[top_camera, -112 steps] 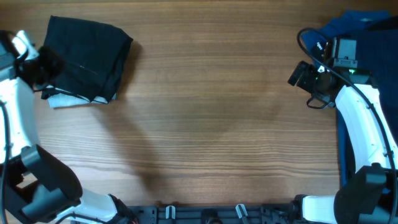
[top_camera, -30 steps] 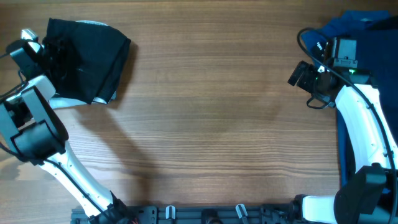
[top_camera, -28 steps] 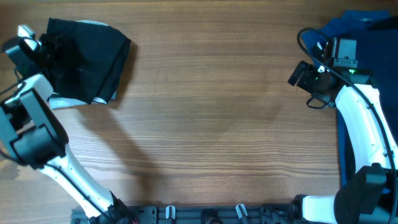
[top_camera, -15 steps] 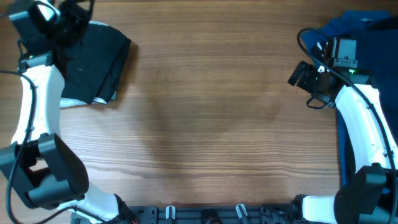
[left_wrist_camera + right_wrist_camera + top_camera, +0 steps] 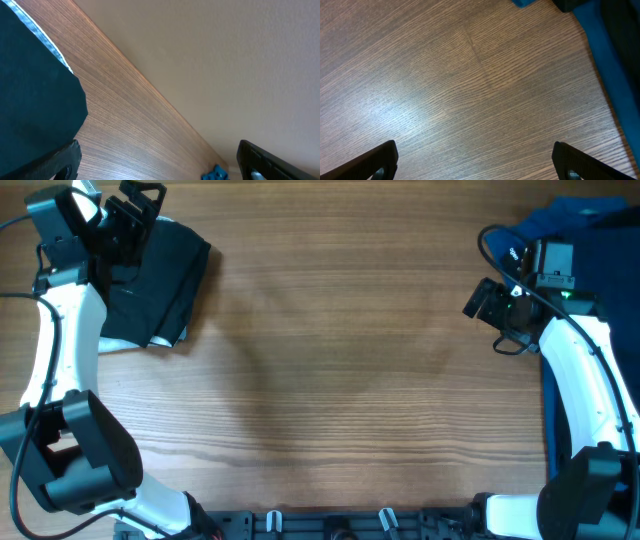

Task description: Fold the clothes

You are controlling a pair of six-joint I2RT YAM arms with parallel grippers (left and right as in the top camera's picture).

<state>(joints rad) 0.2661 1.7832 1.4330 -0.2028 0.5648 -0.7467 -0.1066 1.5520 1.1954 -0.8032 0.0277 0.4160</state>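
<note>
The folded black clothes (image 5: 160, 275) lie at the table's far left corner, with a strip of whitish lining (image 5: 105, 343) showing along the near edge. My left gripper (image 5: 140, 220) hovers over the garment's far edge, open and holding nothing. In the left wrist view the black fabric (image 5: 30, 90) fills the left side, and the gripper (image 5: 160, 170) is spread wide above bare wood. My right gripper (image 5: 476, 302) is open over bare table at the right. Nothing lies between its fingers (image 5: 375, 162).
A heap of dark blue clothes (image 5: 585, 225) sits at the far right corner, beside and behind the right arm; its edge (image 5: 615, 75) shows in the right wrist view. The wooden table (image 5: 340, 380) spans the middle. The far table edge (image 5: 165, 100) runs close behind the black garment.
My left gripper has opened, let go of the black garment, and swung up to its far edge. The garment stays folded in place. The right arm has not moved.
</note>
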